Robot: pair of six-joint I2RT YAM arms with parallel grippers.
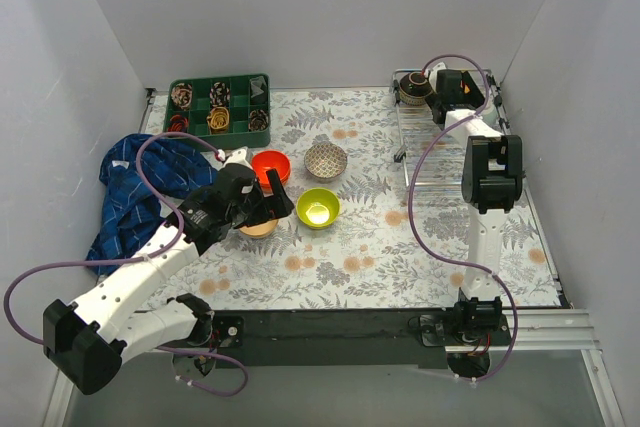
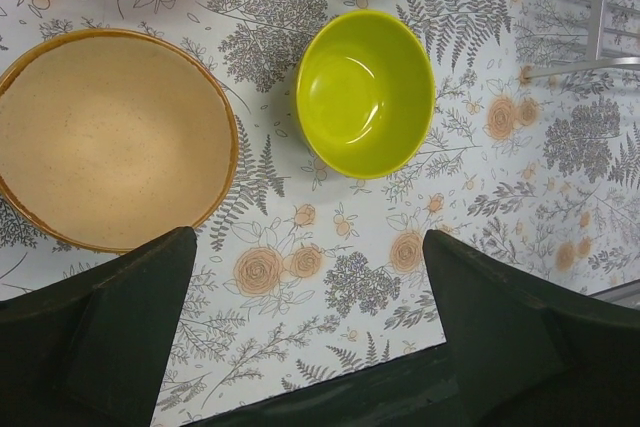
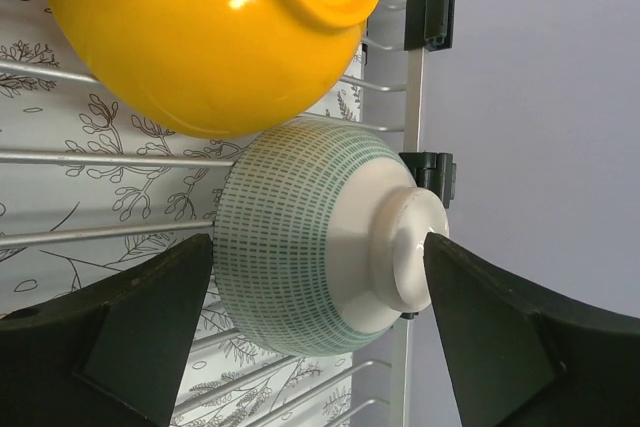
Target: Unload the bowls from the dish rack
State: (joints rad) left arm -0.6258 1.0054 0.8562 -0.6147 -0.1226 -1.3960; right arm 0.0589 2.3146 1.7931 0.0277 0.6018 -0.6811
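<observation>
My left gripper (image 1: 262, 209) is open and empty, hovering above the beige bowl (image 1: 258, 230). In the left wrist view the gripper (image 2: 308, 247) is over bare mat, with the beige bowl (image 2: 110, 137) at its left and the lime green bowl (image 2: 365, 92) ahead. A red-orange bowl (image 1: 270, 166) and a white patterned bowl (image 1: 326, 159) stand on the mat. My right gripper (image 1: 445, 87) is at the far end of the dish rack (image 1: 450, 147), next to a dark brown bowl (image 1: 414, 89). Its open fingers (image 3: 318, 247) straddle a pale mint bowl (image 3: 300, 267) lying on its side, under a yellow-orange bowl (image 3: 210, 27).
A green compartment tray (image 1: 220, 107) sits at the back left. A blue cloth (image 1: 140, 192) lies at the left edge. The rack stands close to the right wall (image 3: 540, 97). The table's dark front edge (image 2: 350, 392) is at the bottom of the left wrist view.
</observation>
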